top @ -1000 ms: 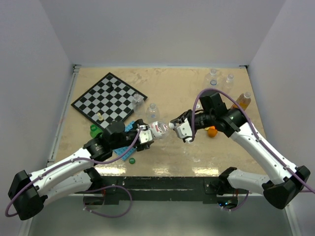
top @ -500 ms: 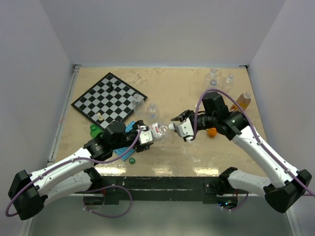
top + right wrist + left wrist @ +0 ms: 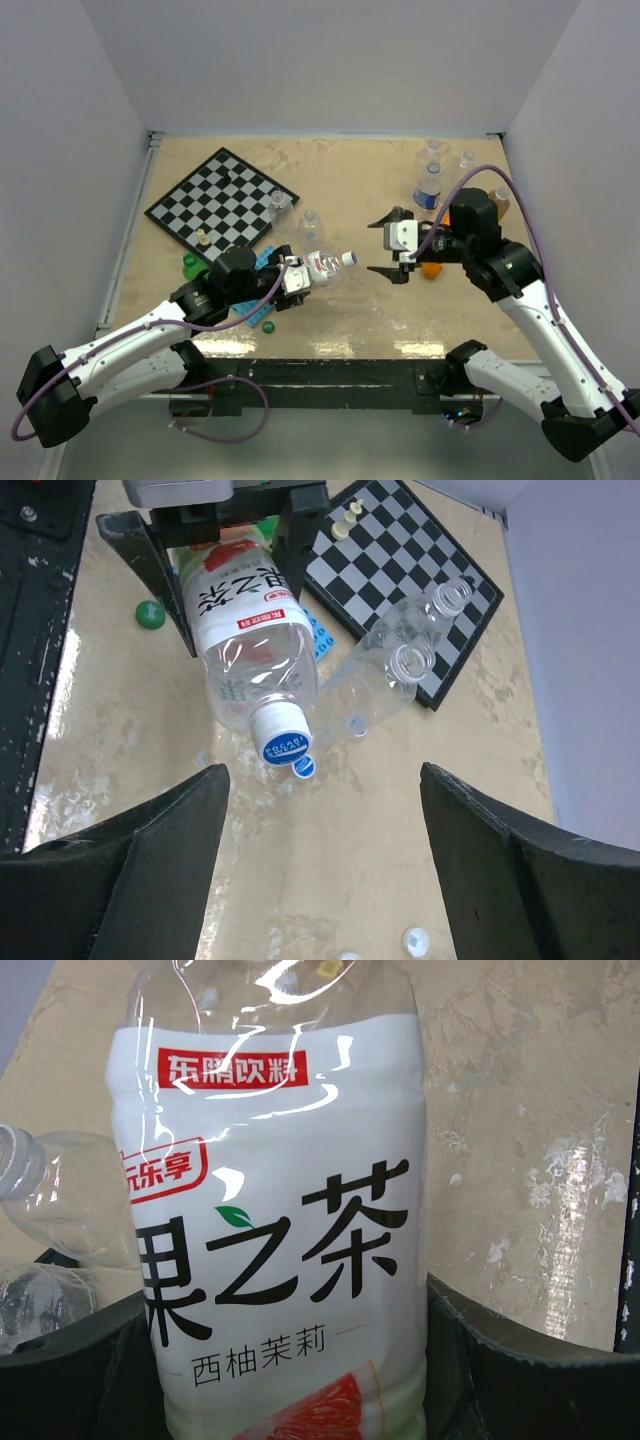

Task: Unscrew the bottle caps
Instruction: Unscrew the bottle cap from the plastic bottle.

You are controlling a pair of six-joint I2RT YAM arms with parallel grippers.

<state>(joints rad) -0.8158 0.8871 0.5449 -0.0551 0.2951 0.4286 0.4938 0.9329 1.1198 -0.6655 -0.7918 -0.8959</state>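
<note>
Holding a clear plastic bottle with a white printed label (image 3: 318, 266) by its body in the left end effector (image 3: 291, 279), tipped sideways over the beige worktop (image 3: 350, 180), round blue-and-white screw cap (image 3: 348, 258) on its neck. Facing that cap without touching, right end effector (image 3: 374, 246) spread wide, empty.

You have one chessboard (image 3: 222, 203). Four bottles (image 3: 428, 190) stand at 1 o'clock, and three more bottles (image 3: 310, 222) are near the middle. One green cap (image 3: 268, 325) lies at 7 o'clock.
</note>
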